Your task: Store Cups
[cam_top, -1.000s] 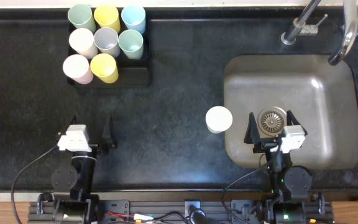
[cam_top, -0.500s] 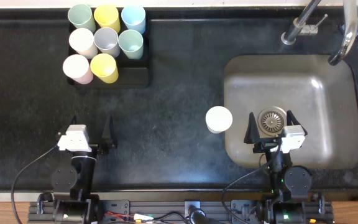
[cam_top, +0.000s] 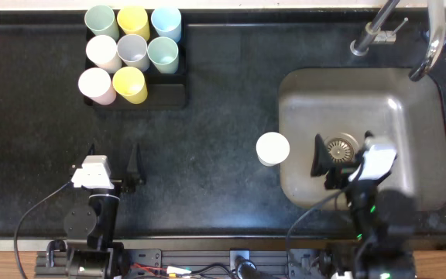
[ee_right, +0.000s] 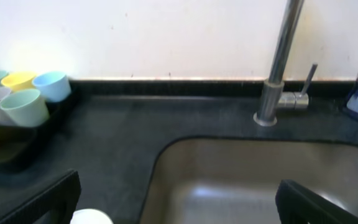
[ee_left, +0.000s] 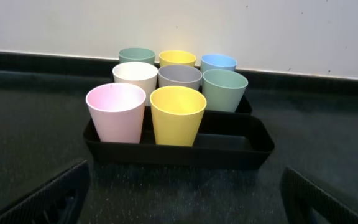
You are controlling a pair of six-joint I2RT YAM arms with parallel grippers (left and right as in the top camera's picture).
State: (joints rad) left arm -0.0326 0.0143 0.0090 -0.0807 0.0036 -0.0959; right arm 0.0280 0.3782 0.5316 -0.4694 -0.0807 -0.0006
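Eight cups fill one tray; one more cup sits beside one sink.

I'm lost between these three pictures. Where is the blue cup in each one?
Top view: the blue cup is at the upper left, in the tray's far right corner.
Left wrist view: the blue cup is near the middle, at the right end of the back row.
Right wrist view: the blue cup is at the left, rightmost of the cups.
Shared landmark: the black tray.

Right arm starts moving: right gripper shifts slightly up and right over the sink, and its wrist now sits skewed instead of square to the desk edge.
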